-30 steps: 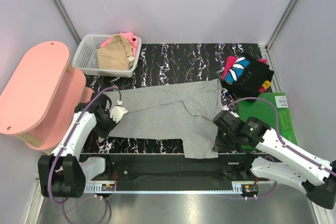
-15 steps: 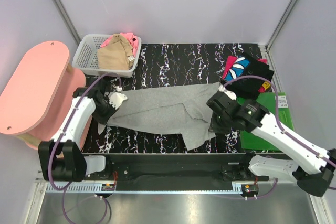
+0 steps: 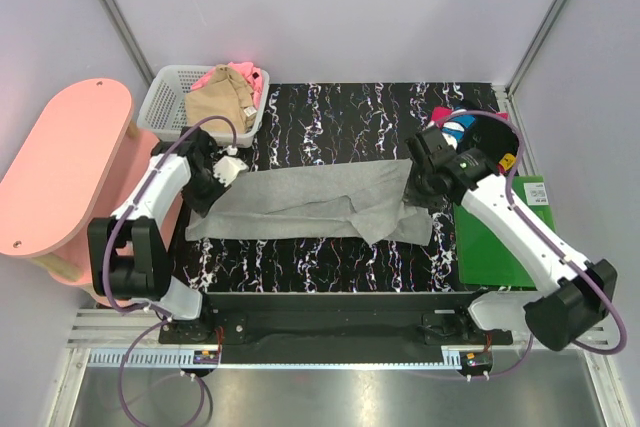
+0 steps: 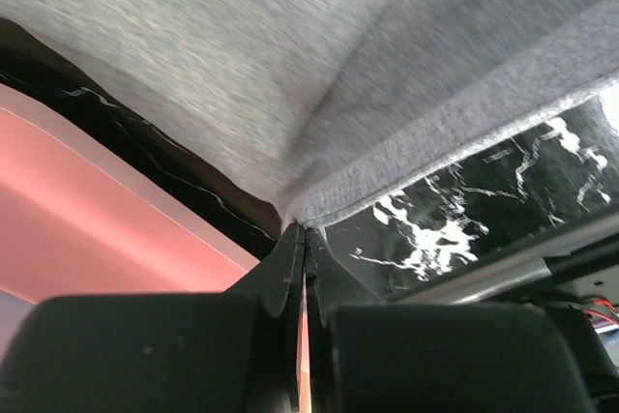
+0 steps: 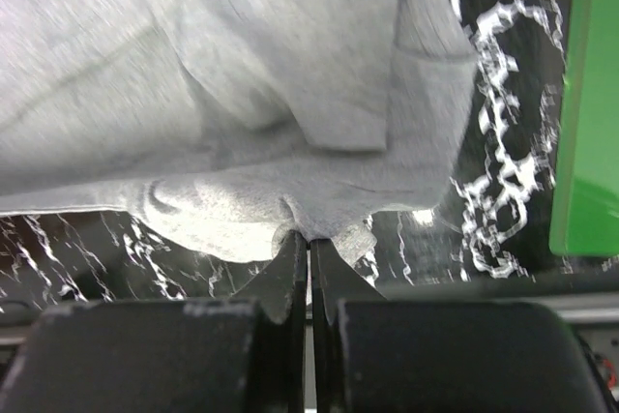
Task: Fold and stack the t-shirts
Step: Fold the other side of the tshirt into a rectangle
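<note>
The left end effector (image 4: 305, 231) has its two fingers pressed tight together on an edge of the light-grey t-shirt (image 3: 300, 202), pinching a small pucker of cloth at the garment's left end. The right end effector (image 5: 309, 239) is closed the same way – it nips the cloth at the shirt's right end, where the fabric bunches into a little gather just above the fingertips. Between the two grips the grey shirt lies drawn out as a long band across the middle of the black marbled counter (image 3: 340, 112), creased along its length, with a loose flap doubled over toward the right. At the far left corner of the counter sits a white lattice basket (image 3: 160, 107) holding the tan t-shirt (image 3: 218, 105), with the pink t-shirt (image 3: 250, 75) showing behind it. Over at the far right lies the black t-shirt (image 3: 490, 142) (its pink, blue and white print mostly hidden by the right arm). Just nearer than that is the green board (image 3: 490, 247), flat along the counter's right edge, the right arm reaching over it. A pink stand (image 3: 60, 167) with a rounded top stands off the counter's left side.
</note>
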`<state>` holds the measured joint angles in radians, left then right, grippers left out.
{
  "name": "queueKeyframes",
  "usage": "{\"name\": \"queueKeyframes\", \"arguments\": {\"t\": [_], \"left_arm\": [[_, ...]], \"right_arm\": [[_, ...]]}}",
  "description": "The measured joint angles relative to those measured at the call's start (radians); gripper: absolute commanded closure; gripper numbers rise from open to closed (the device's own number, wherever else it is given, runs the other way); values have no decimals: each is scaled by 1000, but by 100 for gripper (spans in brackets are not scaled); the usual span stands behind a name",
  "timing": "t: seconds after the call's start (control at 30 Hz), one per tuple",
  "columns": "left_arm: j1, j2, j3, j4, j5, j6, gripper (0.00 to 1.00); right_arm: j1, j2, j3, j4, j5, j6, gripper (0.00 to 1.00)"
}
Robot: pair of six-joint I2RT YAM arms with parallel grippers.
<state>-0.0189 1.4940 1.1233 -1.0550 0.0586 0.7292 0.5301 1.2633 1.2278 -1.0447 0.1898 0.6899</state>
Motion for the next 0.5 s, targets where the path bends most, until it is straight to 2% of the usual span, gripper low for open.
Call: {"name": "queueKeyframes", "arguments": {"t": [0.3, 0.43, 0.5], "left_arm": [[0, 106, 72, 31, -27, 0, 100], [0, 165, 108, 44, -37, 0, 100], [-1, 201, 123, 61, -48, 0, 91]], "right_arm": [[-35, 188, 90, 108, -46, -69, 100], [-51, 209, 92, 121, -53, -85, 100], [-64, 213, 92, 129, -53, -93, 100]]}}
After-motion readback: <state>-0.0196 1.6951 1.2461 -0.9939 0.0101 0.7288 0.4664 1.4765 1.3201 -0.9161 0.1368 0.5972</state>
